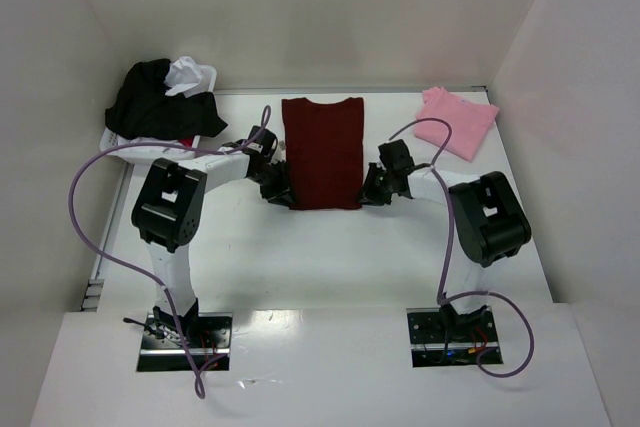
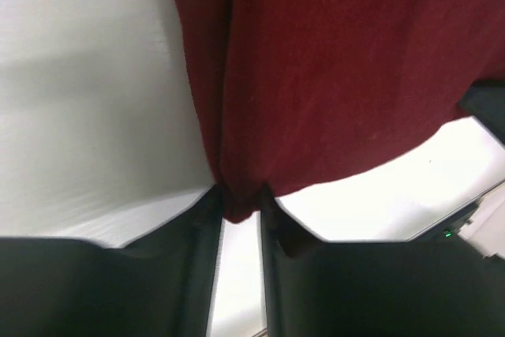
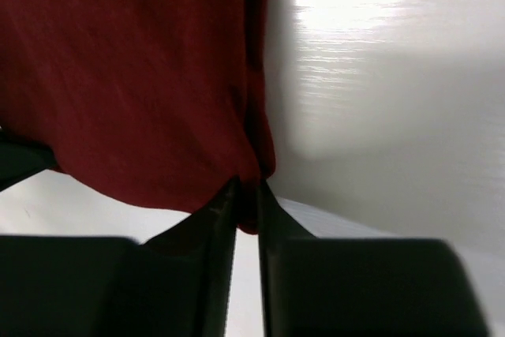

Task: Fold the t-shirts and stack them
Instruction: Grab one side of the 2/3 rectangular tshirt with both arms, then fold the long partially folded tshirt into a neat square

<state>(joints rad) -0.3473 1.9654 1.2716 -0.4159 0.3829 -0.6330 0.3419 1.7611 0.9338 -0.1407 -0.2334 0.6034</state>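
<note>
The maroon t-shirt [image 1: 322,152] lies flat in the middle of the bench [image 1: 300,247], folded into a long narrow rectangle, with both near corners pinched. The pink t-shirt [image 1: 457,120] lies folded at the far right. A black t-shirt [image 1: 150,107] and a white t-shirt [image 1: 190,75] are heaped, crumpled, at the far left.

seen from high above the near edge down over the whole table [image 1: 320,257], and very close from both wrists, sharing only the maroon t-shirt [image 1: 322,152] at its near hem.
</note>
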